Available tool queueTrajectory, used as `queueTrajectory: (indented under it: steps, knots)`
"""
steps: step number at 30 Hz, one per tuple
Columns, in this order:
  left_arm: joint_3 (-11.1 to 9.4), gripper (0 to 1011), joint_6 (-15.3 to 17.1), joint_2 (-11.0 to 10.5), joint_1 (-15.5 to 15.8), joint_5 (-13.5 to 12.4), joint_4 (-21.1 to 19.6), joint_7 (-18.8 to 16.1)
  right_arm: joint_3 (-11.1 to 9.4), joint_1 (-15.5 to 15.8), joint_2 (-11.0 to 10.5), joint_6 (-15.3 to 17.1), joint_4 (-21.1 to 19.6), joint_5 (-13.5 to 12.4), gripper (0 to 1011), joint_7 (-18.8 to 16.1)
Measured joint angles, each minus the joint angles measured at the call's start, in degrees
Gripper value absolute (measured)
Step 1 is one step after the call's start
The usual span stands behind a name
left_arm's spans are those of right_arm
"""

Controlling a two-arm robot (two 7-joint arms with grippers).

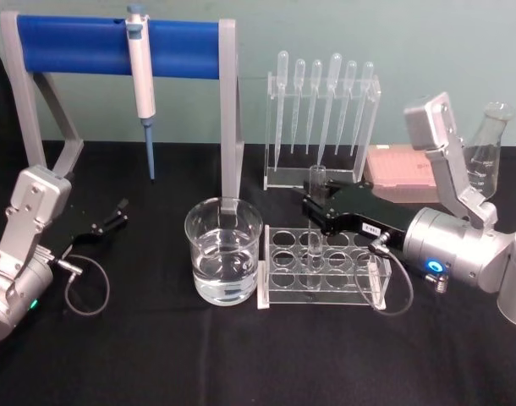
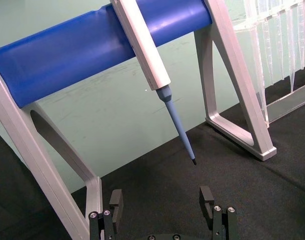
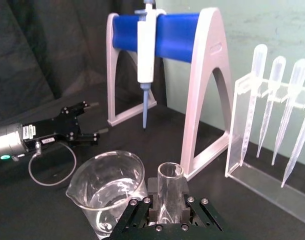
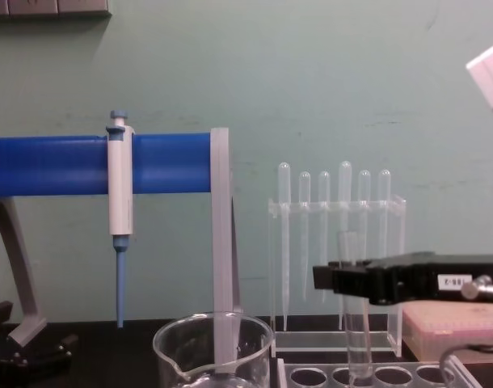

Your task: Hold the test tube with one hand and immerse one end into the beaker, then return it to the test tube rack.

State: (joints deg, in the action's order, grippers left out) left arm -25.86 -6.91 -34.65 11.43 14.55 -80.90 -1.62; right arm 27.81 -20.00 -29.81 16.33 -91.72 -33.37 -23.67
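Editor: Where's the test tube [image 1: 317,178]?
Reporter: Standing in the rack [image 1: 376,279], 3 o'clock of the beaker [image 1: 224,254], right gripper [image 1: 313,203] clamped below its rim. Light, slick, breakable glass. Left gripper [image 2: 162,200] idles open, 9 o'clock.

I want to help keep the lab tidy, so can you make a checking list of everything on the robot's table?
Surface: black cloth, no spills seen.
Job's things: test tube upright, bottom in the clear rack; beaker left of rack, holding clear liquid.
Clutter: six pipettes in their stand, micropipette on blue holder, pink box, flask.
Grippers: right gripper shut on the test tube; left gripper open, resting at left.
Cables: left cable, right cable, each a loop at its wrist.
Surroundings: pale green wall.
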Motion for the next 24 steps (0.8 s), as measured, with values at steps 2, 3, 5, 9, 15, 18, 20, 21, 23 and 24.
queueTrajectory:
  steps: [2,3,5,9,15,18,20,21,23,24]
  knots:
    - [0.0,1000,0.0,0.0,0.0,0.0,0.0,0.0,-0.3,0.5,-0.3,-0.5,-1.2,0.2,226,0.3]
    - [0.0,1000,0.0,0.0,0.0,0.0,0.0,0.0,-0.4,0.7,-0.5,-0.7,-1.7,0.3,226,0.4]
    - [0.0,1000,0.0,0.0,0.0,0.0,0.0,0.0,-0.8,1.4,-0.8,-1.4,-2.9,0.6,226,0.8]
    - [0.0,1000,0.0,0.0,0.0,0.0,0.0,0.0,-1.7,2.9,-1.5,-3.4,-5.6,1.4,226,1.4]
    - [0.0,1000,0.0,0.0,0.0,0.0,0.0,0.0,-3.3,5.1,-2.4,-6.5,-9.4,2.7,226,1.5]
    - [0.0,1000,0.0,0.0,0.0,0.0,0.0,0.0,-3.9,5.9,-2.8,-7.8,-11.1,3.8,226,1.5]
    - [0.0,1000,0.0,0.0,0.0,0.0,0.0,0.0,-4.1,6.2,-2.9,-8.2,-11.8,4.2,226,1.5]
    - [0.0,1000,0.0,0.0,0.0,0.0,0.0,0.0,-4.2,6.3,-3.0,-8.4,-12.1,4.4,226,1.5]
    - [0.0,1000,0.0,0.0,0.0,0.0,0.0,0.0,-4.6,6.7,-3.2,-8.7,-13.0,5.0,226,1.5]
    - [0.0,1000,0.0,0.0,0.0,0.0,0.0,0.0,-4.9,6.8,-3.2,-8.8,-13.5,5.3,226,1.4]
